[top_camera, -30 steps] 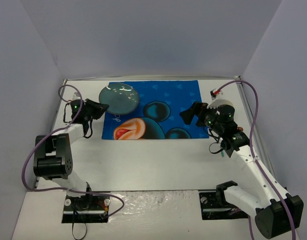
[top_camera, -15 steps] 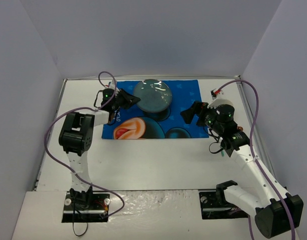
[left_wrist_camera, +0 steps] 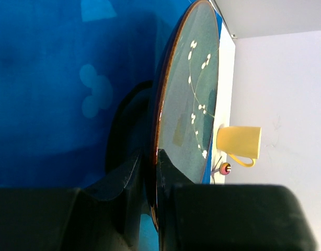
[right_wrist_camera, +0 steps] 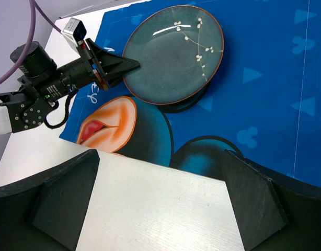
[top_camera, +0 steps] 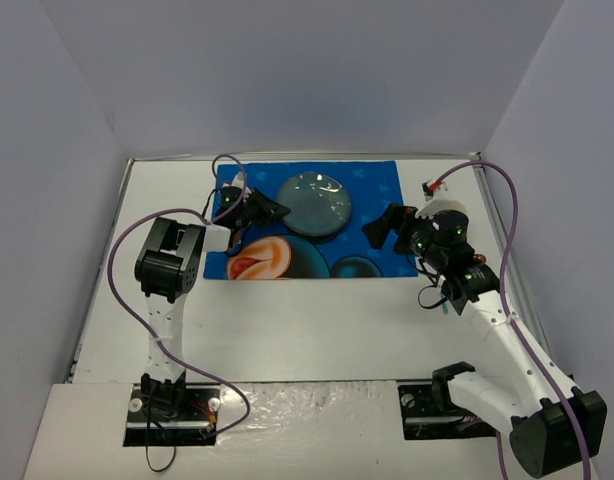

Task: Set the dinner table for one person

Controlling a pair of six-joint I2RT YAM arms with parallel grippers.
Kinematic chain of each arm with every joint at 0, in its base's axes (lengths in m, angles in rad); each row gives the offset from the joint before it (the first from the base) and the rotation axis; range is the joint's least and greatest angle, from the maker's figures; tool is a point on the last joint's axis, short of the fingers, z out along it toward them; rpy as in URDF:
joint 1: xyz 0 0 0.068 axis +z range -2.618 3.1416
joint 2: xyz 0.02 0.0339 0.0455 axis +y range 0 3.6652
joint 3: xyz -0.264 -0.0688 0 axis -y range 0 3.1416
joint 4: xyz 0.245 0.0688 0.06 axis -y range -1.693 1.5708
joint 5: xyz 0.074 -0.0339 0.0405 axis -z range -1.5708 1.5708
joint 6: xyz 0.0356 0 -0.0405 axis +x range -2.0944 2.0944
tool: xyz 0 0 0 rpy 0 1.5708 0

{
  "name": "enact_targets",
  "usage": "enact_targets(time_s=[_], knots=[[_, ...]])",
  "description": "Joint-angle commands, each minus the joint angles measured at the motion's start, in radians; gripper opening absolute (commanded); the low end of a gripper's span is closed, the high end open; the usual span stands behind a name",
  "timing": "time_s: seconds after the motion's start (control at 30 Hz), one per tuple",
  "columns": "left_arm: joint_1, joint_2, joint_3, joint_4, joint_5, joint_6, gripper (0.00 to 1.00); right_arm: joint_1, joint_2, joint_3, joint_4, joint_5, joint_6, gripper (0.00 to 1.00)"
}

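A teal-grey plate with a brown rim and small white flowers is over the back middle of the blue Mickey placemat, which lies on the white dinner table. My left gripper is shut on the plate's left rim. In the left wrist view the fingers clamp the rim of the plate, seen edge-on. The plate casts a shadow and seems slightly raised and tilted. My right gripper is open and empty high over the mat's right side; its jaws stand wide.
A yellow mug lies beyond the plate's far edge in the left wrist view; it does not show in the top view. Purple cables loop off both arms. Grey walls close in the table on three sides.
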Motion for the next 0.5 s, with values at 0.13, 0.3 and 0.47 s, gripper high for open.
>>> enact_targets(time_s=[0.13,0.3,0.47], knots=[[-0.019,-0.061,0.065,0.284,0.047,-0.092,0.0,-0.003,-0.005,0.022,0.053,0.016,0.009,1.0],[-0.019,-0.058,0.048,0.294,0.043,-0.099,0.0,-0.003,-0.008,0.016,0.054,0.016,0.01,1.0],[-0.019,-0.058,0.027,0.302,0.042,-0.107,0.0,-0.003,-0.007,0.01,0.054,0.014,0.013,1.0]])
